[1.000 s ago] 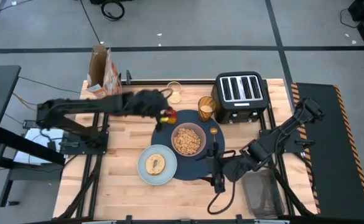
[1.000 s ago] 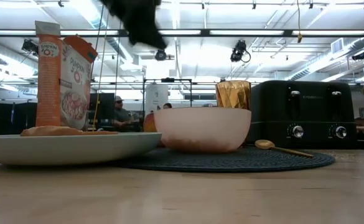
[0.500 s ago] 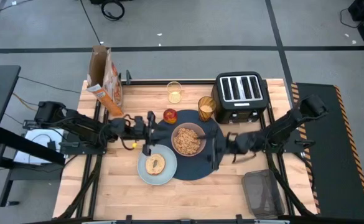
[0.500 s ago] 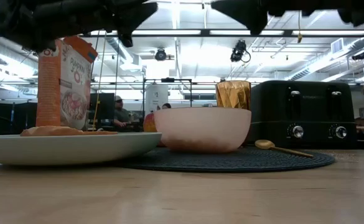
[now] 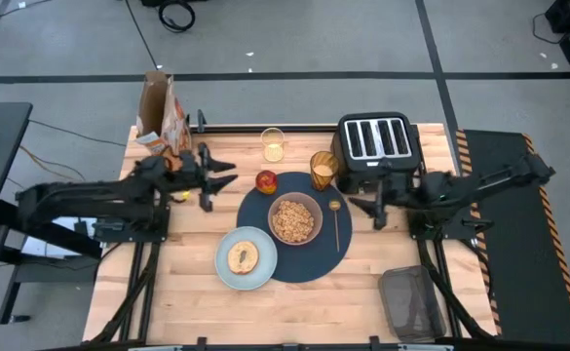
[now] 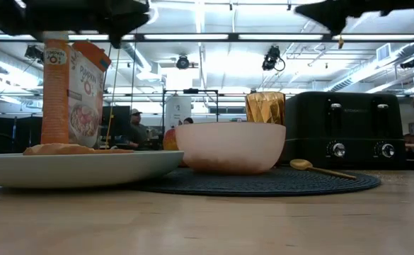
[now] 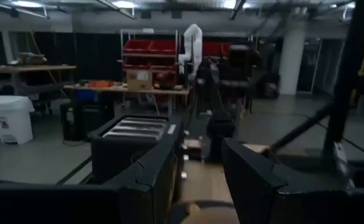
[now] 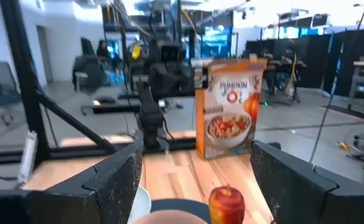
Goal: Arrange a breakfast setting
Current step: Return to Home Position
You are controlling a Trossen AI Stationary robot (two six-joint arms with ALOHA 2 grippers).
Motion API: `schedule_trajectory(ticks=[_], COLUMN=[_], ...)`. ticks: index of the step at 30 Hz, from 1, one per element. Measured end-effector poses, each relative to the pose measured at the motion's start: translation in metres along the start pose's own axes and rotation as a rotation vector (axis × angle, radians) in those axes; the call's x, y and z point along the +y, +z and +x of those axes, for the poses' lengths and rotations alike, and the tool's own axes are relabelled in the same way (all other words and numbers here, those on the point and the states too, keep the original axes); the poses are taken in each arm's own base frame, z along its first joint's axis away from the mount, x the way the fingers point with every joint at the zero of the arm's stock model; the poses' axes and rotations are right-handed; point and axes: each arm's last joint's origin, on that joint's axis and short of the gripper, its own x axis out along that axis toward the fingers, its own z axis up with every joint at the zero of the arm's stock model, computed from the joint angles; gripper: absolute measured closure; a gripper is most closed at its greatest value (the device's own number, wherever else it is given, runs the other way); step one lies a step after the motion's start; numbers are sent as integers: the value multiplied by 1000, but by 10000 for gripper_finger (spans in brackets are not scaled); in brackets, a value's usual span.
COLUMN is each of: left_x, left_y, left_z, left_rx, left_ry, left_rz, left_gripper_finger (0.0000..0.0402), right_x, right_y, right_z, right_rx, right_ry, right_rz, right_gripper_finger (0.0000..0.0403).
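Both arms have pulled back from the dark-blue mat [image 5: 306, 261] — left gripper [image 5: 211, 179] and right gripper [image 5: 375, 200] empty, jaws wide — so the setting looks finished.

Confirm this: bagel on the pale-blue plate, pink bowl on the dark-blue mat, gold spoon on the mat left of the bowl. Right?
Not quite. In the high view the gold spoon lies on the dark-blue mat right of the pink bowl, not left. The bagel on the pale-blue plate is as you said.

Pink bowl [image 5: 295, 219] and gold spoon [image 5: 336, 226] rest on dark-blue mat [image 5: 314, 263].
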Motion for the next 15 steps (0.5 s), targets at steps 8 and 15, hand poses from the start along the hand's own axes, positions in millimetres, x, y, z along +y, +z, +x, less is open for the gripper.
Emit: schedule_trajectory(ticks=[8, 15], left_x=[-7, -9], left_y=[12, 16], left_z=[-50, -88], left_rx=[57, 61], left_ry=[-26, -20], left_rz=[77, 54], left_gripper_finger=[259, 259], right_x=[-13, -19], right_y=[10, -10], right_z=[-46, -61], right_rx=[5, -59], right_ry=[77, 86], right_rz=[1, 37], right_gripper_finger=[137, 185])
